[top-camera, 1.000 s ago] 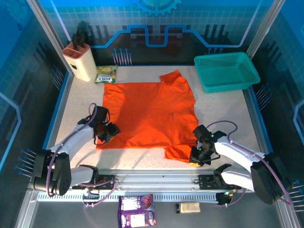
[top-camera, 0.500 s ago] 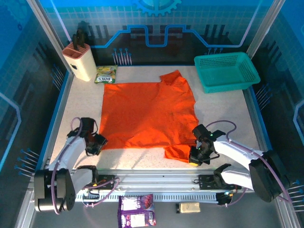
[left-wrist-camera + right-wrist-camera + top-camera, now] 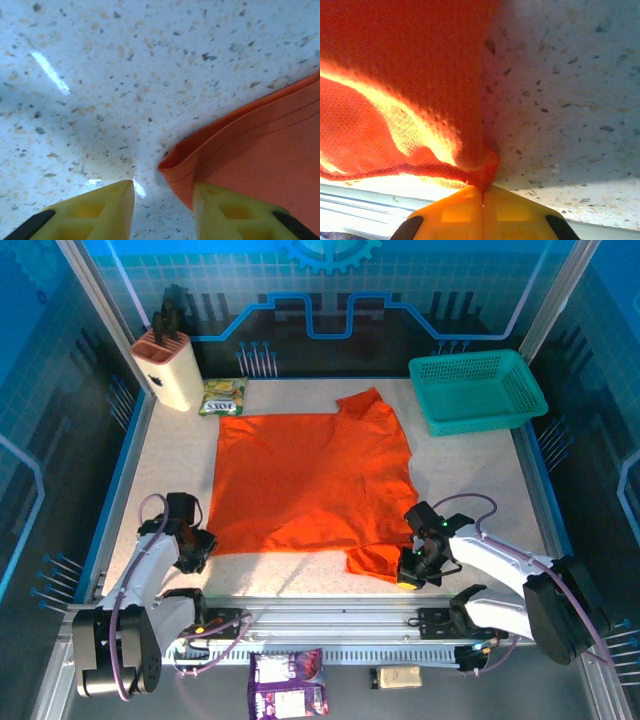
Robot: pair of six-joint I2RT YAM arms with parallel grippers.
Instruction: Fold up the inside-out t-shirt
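Observation:
The inside-out t-shirt [image 3: 310, 480] lies spread flat and orange across the middle of the table, with a crumpled flap [image 3: 372, 560] at its near right corner. My right gripper [image 3: 410, 575] is shut on that flap. In the right wrist view its jaws [image 3: 482, 192] pinch a bunched edge of the orange cloth [image 3: 395, 75]. My left gripper [image 3: 197, 545] sits low at the shirt's near left corner. In the left wrist view it is open [image 3: 162, 205], the hemmed corner [image 3: 172, 170] lies just ahead of the gap, and the right finger [image 3: 220, 205] overlaps the cloth.
A teal mesh basket [image 3: 478, 390] stands at the back right. A knife block [image 3: 168, 368] and a green packet [image 3: 222, 396] are at the back left. A purple packet [image 3: 288, 683] and a small tan item [image 3: 398, 676] lie beyond the front rail. Speckled table [image 3: 470, 480] shows right of the shirt.
My left gripper has moved left and nearer, off the shirt's left edge to its near corner. My right gripper has shut on the cloth flap and barely shifted.

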